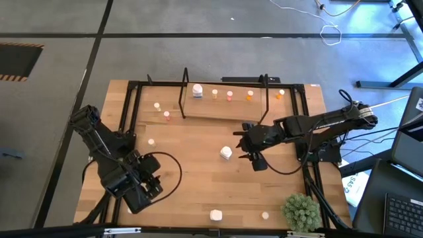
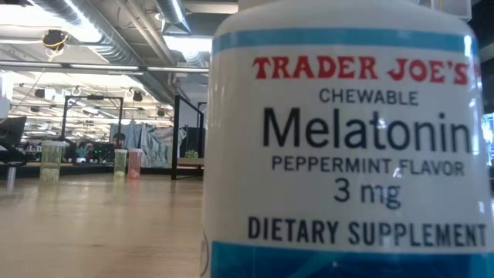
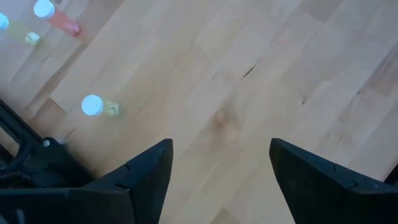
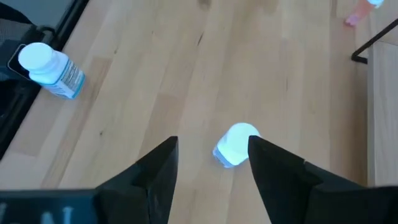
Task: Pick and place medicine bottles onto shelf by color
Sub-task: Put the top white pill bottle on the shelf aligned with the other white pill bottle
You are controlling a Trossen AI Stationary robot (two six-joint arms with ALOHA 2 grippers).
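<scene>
High view: right hand (image 1: 241, 147), fingers spread wide, sits at 3 o'clock of a white bottle (image 1: 226, 153) mid-tabletop (image 1: 198, 192); the shelf (image 1: 225, 106) lies at 12.
Low view: nearest bottle (image 2: 347, 147) reads "TRADER JOE'S CHEWABLE Melatonin PEPPERMINT FLAVOR 3 mg DIETARY SUPPLEMENT".
Left wrist view: left hand (image 3: 221, 168) gapes empty.

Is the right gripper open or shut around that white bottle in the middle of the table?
Open. In the right wrist view the right gripper shows its two fingers spread apart, with the white bottle standing on the table well below the tips, not yet clamped.
</scene>
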